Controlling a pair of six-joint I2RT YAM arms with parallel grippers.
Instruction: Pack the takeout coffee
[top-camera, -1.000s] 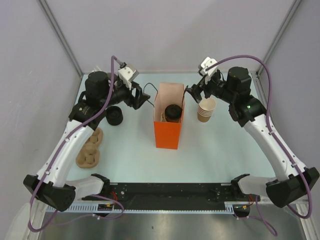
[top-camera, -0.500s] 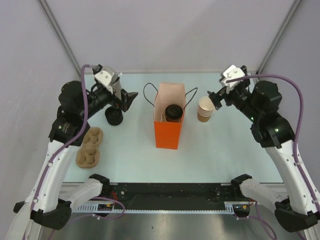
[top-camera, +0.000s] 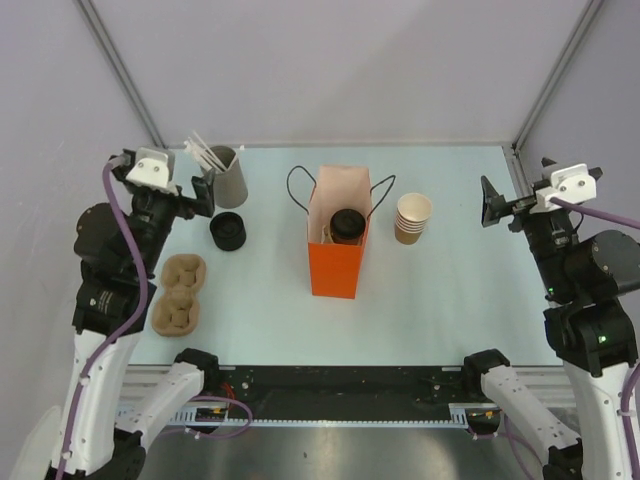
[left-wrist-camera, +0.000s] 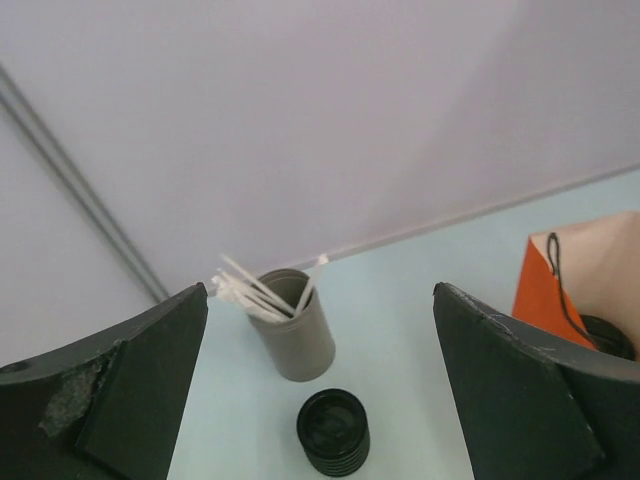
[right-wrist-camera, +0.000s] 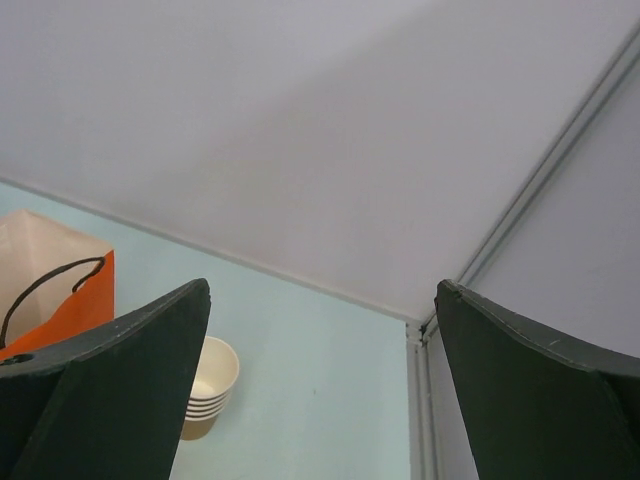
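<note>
Takeout coffee (top-camera: 347, 222) stands lidded inside the orange bag (top-camera: 335, 272) at the centre of the top view; left claw (top-camera: 203, 193) at upper left and right claw (top-camera: 489, 204) at far right both gape, well apart from it. Left wrist view: wide-spread fingers (left-wrist-camera: 120, 390) frame a grey stirrer holder (left-wrist-camera: 297, 330) and black lid stack (left-wrist-camera: 333, 432); the coffee's lid peeks from the bag, lower right. Right wrist view: spread fingers (right-wrist-camera: 100, 380) frame stacked tan cups (right-wrist-camera: 210, 385), lower left.

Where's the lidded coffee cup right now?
Top view: the takeout coffee sits inside the orange bag mid-table, between the lid stack and the cup stack.
</note>
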